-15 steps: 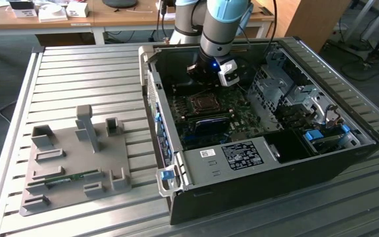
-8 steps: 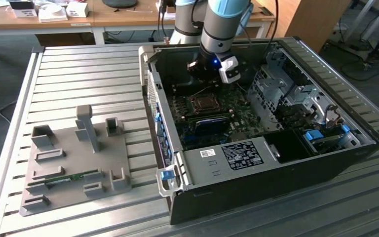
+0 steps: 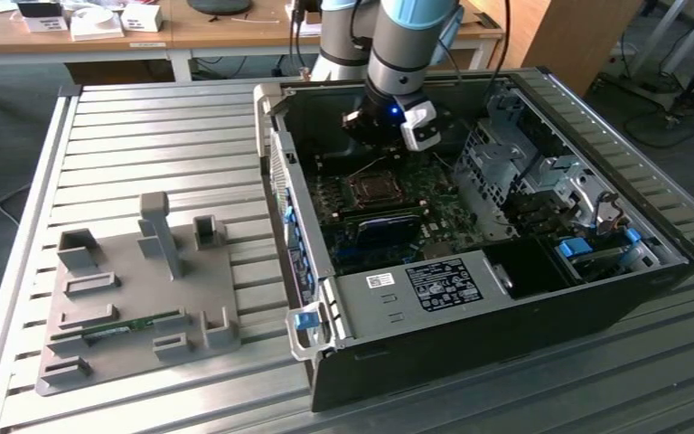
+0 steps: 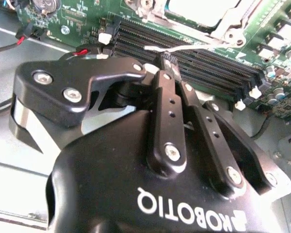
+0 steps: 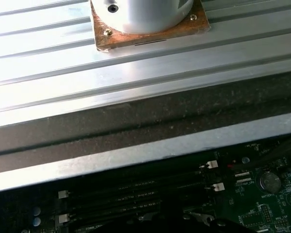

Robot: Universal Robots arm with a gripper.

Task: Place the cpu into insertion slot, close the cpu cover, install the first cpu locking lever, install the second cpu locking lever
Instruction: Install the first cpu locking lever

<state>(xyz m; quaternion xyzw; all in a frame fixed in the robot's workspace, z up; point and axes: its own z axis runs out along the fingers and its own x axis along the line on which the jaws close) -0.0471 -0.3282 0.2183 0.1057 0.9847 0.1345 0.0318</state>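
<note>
A: Status?
B: Tool (image 4: 168,60) is down inside the computer case (image 3: 323,362) on the bench (image 3: 142,136), low over the motherboard (image 4: 136,12). Fingertips are drawn together. A thin locking lever (image 4: 199,47) runs right at the tips. It's not pinched.
A: Chip?
B: The cpu (image 4: 194,7) sits in the insertion slot (image 3: 354,192), and the cpu cover (image 4: 233,26) looks to be down around it.
A: Risks?
B: Lever is thin, probably sprung. It could slide off the tips and flick back. Overshoot would put the tips into the memory slots (image 4: 199,63) or their white latches.
A: Any print?
B: White lettering on the tool body, upside down in the second wrist view. White label (image 3: 444,282) on the grey cover. Not quoting either.
</note>
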